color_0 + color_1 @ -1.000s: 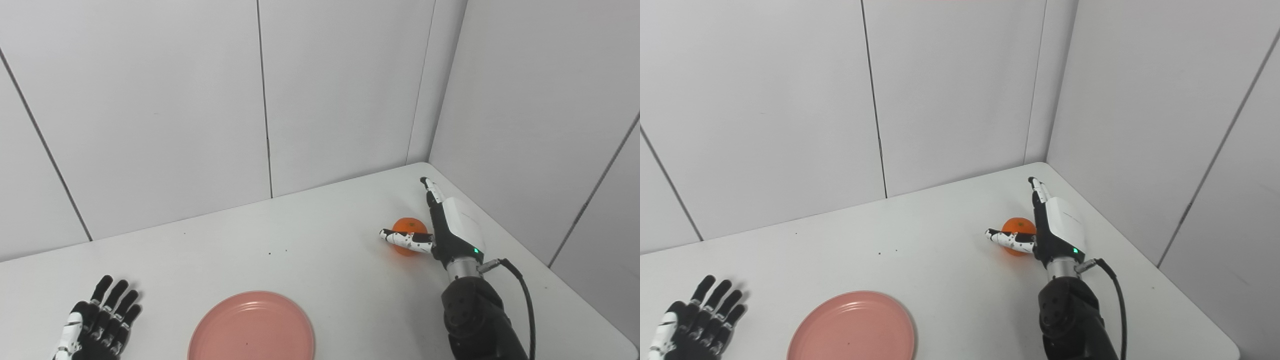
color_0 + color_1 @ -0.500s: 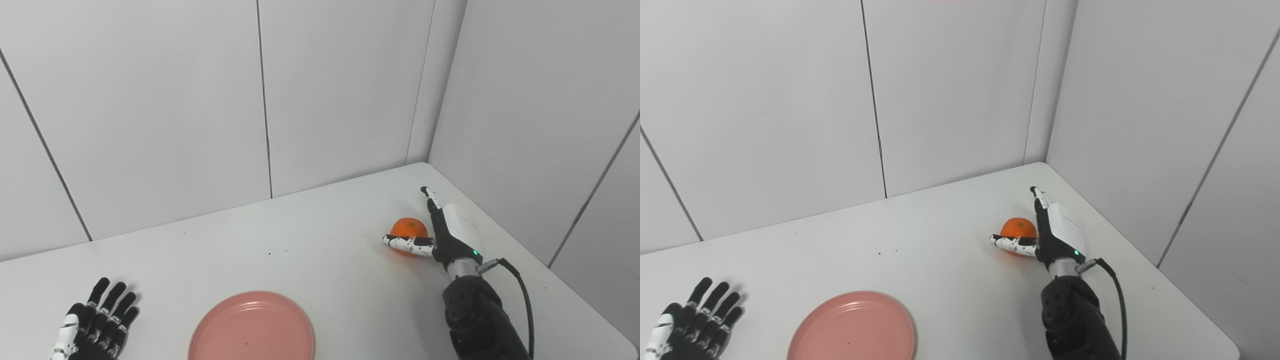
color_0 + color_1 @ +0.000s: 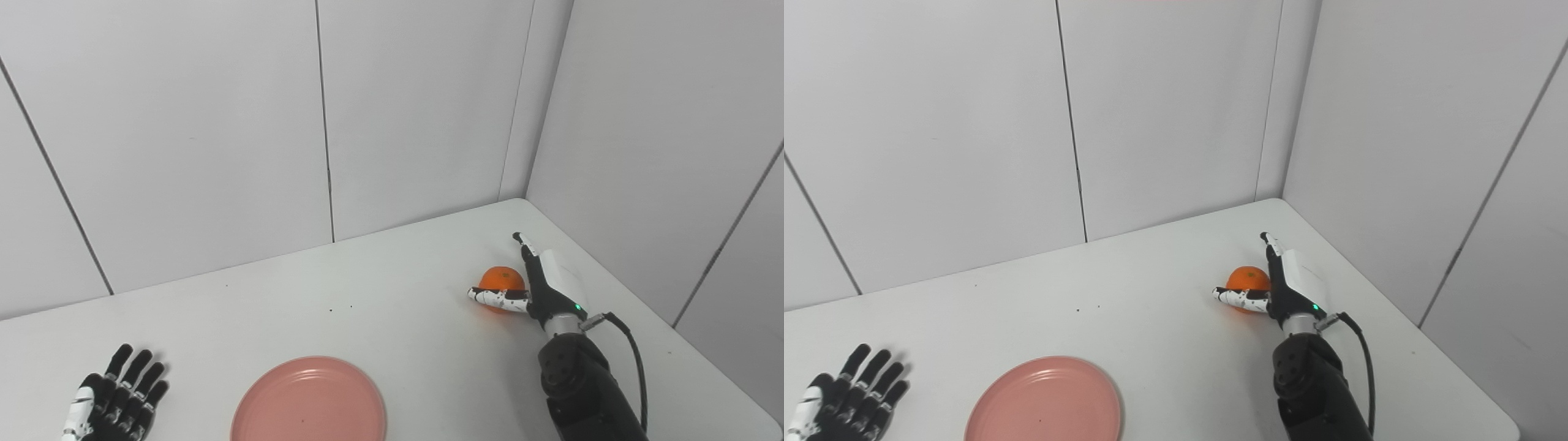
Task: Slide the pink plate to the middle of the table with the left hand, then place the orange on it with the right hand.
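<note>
Since the earlier frame the right hand (image 3: 548, 285) has sunk lower beside the orange (image 3: 502, 280), and the left hand (image 3: 113, 401) has slid down toward the lower left corner of the frame. Now the right hand stands at the right of the frame, on the right side of the orange. Its thumb (image 3: 497, 298) lies across the front of the fruit and its fingers (image 3: 1272, 246) reach straight past it toward the far wall, not curled, so it is released and grasps nothing. Whether the palm touches the orange I cannot tell. The orange rests on the white table (image 3: 398, 318), near the far right corner. The pink plate (image 3: 309, 401) lies at the bottom centre of the frame, cut by the lower edge, well apart from the orange. The left hand lies with fingers spread, holding nothing, left of the plate and apart from it.
</note>
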